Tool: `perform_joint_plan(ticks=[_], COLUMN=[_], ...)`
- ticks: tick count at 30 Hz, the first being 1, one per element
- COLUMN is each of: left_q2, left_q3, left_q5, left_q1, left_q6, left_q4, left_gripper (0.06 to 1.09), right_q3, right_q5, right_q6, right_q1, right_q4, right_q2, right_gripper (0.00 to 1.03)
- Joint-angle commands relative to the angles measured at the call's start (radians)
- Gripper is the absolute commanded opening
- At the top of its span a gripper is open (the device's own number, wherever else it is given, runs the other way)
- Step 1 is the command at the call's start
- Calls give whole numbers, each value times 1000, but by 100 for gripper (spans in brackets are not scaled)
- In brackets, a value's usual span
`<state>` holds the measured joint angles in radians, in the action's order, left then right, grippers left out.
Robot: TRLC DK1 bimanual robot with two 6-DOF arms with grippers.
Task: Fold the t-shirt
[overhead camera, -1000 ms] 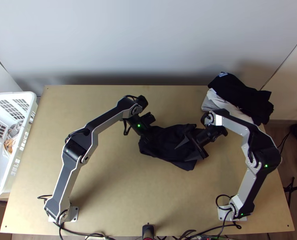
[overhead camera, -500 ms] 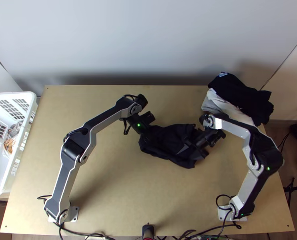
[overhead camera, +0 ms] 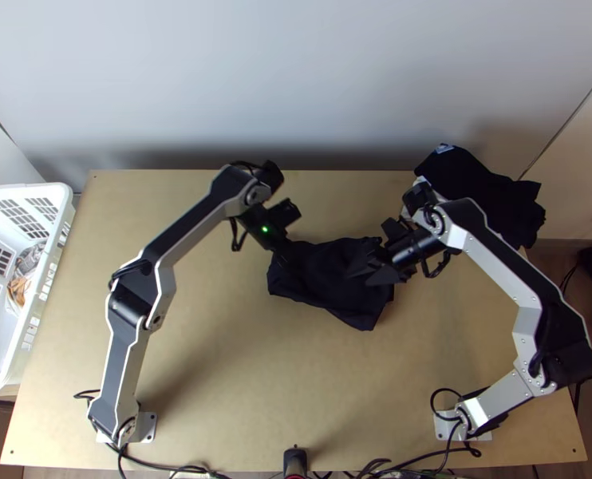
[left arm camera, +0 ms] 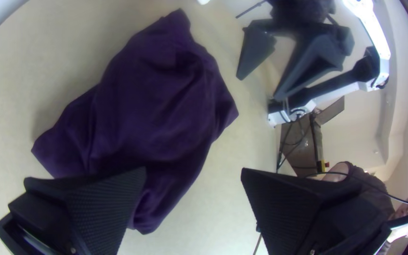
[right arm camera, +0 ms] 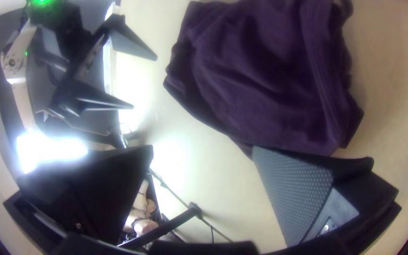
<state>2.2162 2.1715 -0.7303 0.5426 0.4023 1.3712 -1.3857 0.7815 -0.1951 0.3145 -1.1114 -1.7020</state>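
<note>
The left pincer [left arm camera: 193, 168] and right pincer [right arm camera: 203, 148] have just shifted, fingers wide apart on each, and the rumpled dark t-shirt [overhead camera: 328, 279] lies loose on the bench [overhead camera: 216, 383] between and below them, so any further folding probably needs a fresh grip

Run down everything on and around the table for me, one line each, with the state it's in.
T-shirt: crumpled in a compact heap, not neatly folded
Left tool: open, fingers wide apart
Right tool: open, fingers wide apart
Basket: upright, some cloth inside
Black garment: lying loosely at the far right corner
</note>
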Motion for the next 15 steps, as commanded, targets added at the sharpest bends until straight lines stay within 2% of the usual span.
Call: perform_joint_plan(ticks=[1,3,7,9,15], left_q2=[-69,-72,-87,-98,-150], left_q3=[5,-32,-157,-239,-493], left_q5=[-64,-95,-109,-106,-66], left_q1=[-35,-66,-136,-178,-267], left_q6=[7,6,4,6,-128], left_q4=[89,108,111,88,-179], left_gripper=[104,104,104,104,104], right_q3=[-55,-70,-78,-76,-64], right_q5=[-4,-8,-122,-130,-128], right_q6=[-9,13,94,100,97], right_q1=[17,23,64,67,74], right_q4=[51,85,128,130,130], right_q2=[42,59,110,119,128], right_gripper=[98,98,98,98,98])
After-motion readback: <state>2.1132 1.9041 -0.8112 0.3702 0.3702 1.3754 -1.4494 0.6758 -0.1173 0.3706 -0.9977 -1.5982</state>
